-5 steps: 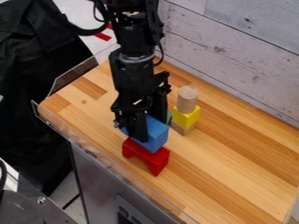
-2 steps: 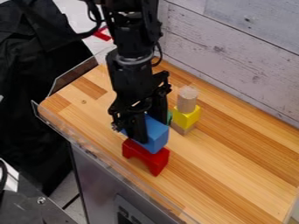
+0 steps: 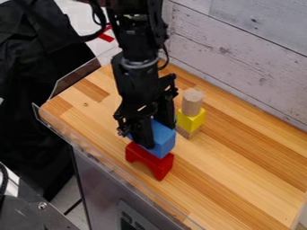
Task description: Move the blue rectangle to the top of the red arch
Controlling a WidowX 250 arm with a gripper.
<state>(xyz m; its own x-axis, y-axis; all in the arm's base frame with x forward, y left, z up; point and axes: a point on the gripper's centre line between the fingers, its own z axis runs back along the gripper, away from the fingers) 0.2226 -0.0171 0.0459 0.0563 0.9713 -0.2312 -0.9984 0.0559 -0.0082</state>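
Rectangle [image 3: 164,140], plain blue, flat faces, straight edges, above red arch [image 3: 160,166]

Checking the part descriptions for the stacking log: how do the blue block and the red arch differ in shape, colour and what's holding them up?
- Shape: the blue block is a plain box; the red arch has a curved cutout on its underside.
- Colour: the block is blue, the arch red.
- Support: the block is held in the pincer, right above the arch; the arch stands on the wooden surface.
Shared: each is one solid colour.
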